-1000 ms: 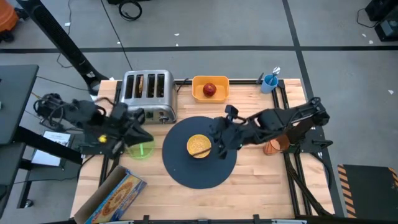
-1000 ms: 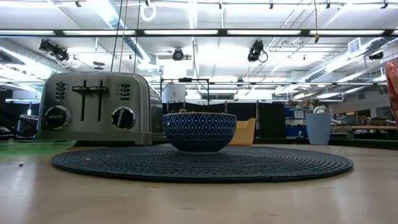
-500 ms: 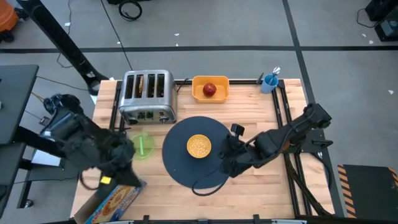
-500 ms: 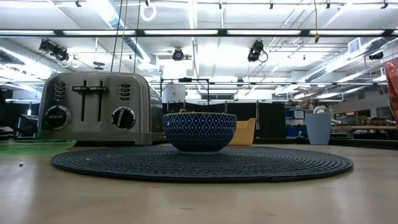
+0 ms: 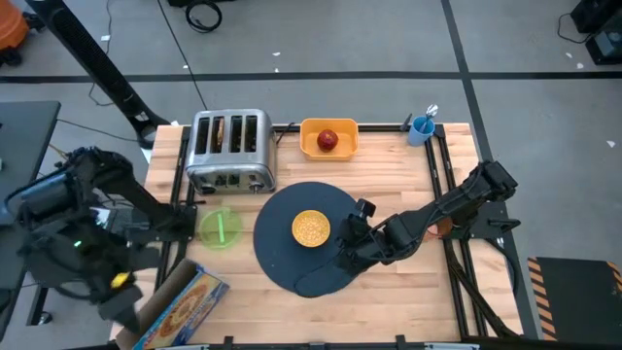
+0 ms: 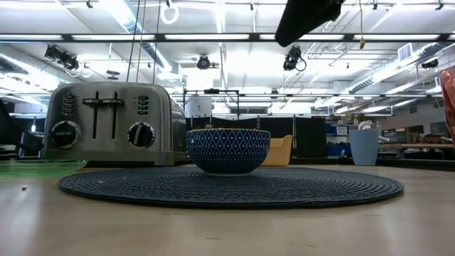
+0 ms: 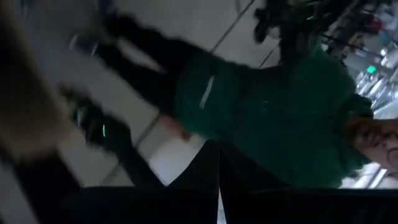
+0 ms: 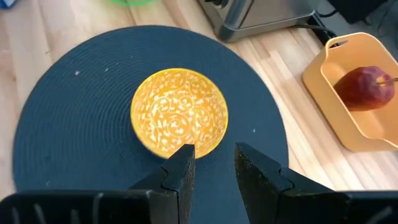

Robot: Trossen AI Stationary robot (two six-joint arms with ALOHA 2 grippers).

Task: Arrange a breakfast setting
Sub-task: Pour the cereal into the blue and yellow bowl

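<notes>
The small yellow bowl stands upright in the middle of the dark blue-grey mat; the right wrist view shows the bowl too. My right gripper is open and empty above the mat, just near-right of the bowl. My left gripper is shut and empty, off the table's left edge. The green plate lies flat left of the mat. The red apple lies in the yellow tub. Brown toast stands in the toaster. The orange cup is mostly hidden under my right arm.
A blue cup with a utensil in it stands at the far right corner. A printed cardboard box lies at the near left corner. A person in a green top shows beyond the table. Bare wood lies right of the mat.
My left gripper has drawn back from the green plate toward the table's left and near edges, ending off the table. My right gripper has drawn back from the bowl's right rim toward the near edge. The bowl and the plate have stayed where they were.
</notes>
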